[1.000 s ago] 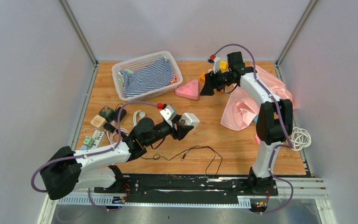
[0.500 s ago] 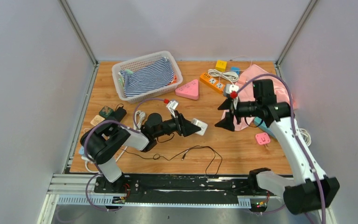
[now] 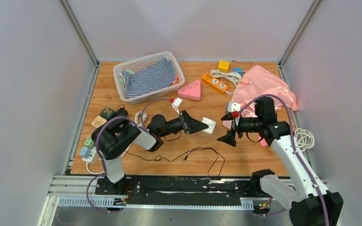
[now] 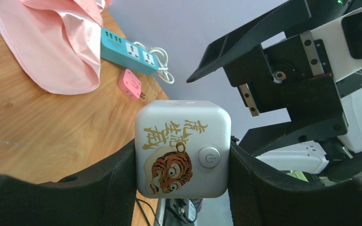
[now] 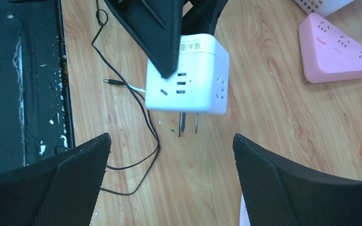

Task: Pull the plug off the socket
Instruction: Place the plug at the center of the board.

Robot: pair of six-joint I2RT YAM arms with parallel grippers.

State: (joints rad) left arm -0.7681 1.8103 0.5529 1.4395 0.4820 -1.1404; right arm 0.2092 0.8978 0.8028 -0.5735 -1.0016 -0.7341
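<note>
Logging what I see around both hands.

- **White cube socket** [image 4: 183, 155]: it has a tiger print and a power button. The left hand [image 3: 201, 125] is clamped on its two sides and holds it above the table [image 3: 245, 157]. Three bare prongs [image 5: 188, 125] stick out toward the right hand.
- **Right hand** [image 3: 227, 127]: the fingers are spread wide with nothing between them. It faces the cube from just in front.
- **Small pink plug** [image 4: 132, 84]: it lies loose on the table beyond the left hand, apart from the cube and near a teal power strip [image 4: 132, 51].
- **In the way:** a thin black cable [image 5: 136, 108] snakes across the table on my side of both hands.
- **Around the hands:**
  - A pink cloth [image 3: 268, 84] lies behind the right hand.
  - A pink triangular strip [image 3: 190, 90] and an orange strip [image 3: 215, 84] lie further out.
  - A white basket [image 3: 122, 70] holding striped cloth [image 3: 148, 77] is well apart from the left hand.
</note>
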